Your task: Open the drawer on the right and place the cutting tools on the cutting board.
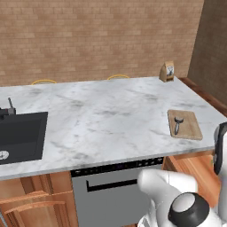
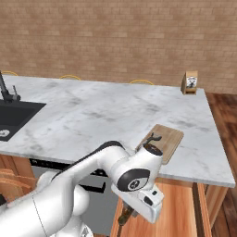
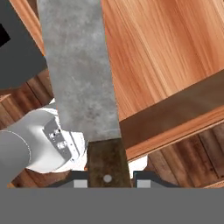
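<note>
**Knife in the gripper over the open drawer**

Left base view: light tan wooden cutting board (image 1: 185, 124) lies near the right edge of the white marble counter (image 1: 102, 115), with a small dark grey metal tool (image 1: 178, 124) on it.

Right base view: warm-brown wooden drawer (image 2: 178, 208) is pulled out under the board. The two-finger gripper (image 2: 126, 215) hangs low beside it, holding something brown.

Hand view: the dark fingers pinch the brown handle of a big grey flat-bladed knife (image 3: 81, 74) above the drawer.
</note>
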Robot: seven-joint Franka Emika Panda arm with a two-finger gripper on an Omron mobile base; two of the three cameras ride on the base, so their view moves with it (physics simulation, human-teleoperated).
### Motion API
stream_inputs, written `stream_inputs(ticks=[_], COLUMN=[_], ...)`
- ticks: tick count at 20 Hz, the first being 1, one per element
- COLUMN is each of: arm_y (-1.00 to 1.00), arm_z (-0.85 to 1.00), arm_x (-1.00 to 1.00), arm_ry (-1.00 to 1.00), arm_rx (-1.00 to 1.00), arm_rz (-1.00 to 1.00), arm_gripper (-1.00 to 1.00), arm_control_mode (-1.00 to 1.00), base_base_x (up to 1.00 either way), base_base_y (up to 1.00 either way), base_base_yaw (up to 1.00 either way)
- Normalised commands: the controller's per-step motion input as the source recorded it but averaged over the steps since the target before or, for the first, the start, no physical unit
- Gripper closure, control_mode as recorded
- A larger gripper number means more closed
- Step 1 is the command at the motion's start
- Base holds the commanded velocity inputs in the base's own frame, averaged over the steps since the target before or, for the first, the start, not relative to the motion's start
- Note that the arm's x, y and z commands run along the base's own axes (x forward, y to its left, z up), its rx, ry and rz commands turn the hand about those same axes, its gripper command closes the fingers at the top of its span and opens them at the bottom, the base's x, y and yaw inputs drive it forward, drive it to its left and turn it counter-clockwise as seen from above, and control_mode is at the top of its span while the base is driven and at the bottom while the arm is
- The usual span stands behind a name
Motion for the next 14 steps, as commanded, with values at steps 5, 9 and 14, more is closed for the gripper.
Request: stream_inputs(ticks=[5,9,14], arm_y=[0.47,0.27,-0.03], arm_z=[0.57,0.33,0.29], arm_x=[0.80,1.00,1.00], arm_ry=[-0.04,0.00,0.02], arm_rx=[0.00,0.00,0.00], arm_rz=[0.00,0.00,-0.01], arm_gripper=[1.00,1.00,1.00], arm_control_mode=[-1.00,-1.00,-1.00], base_base_x=[0.00,0.00,0.00], base_base_y=[0.00,0.00,0.00], base_base_yaw=[0.00,0.00,0.00])
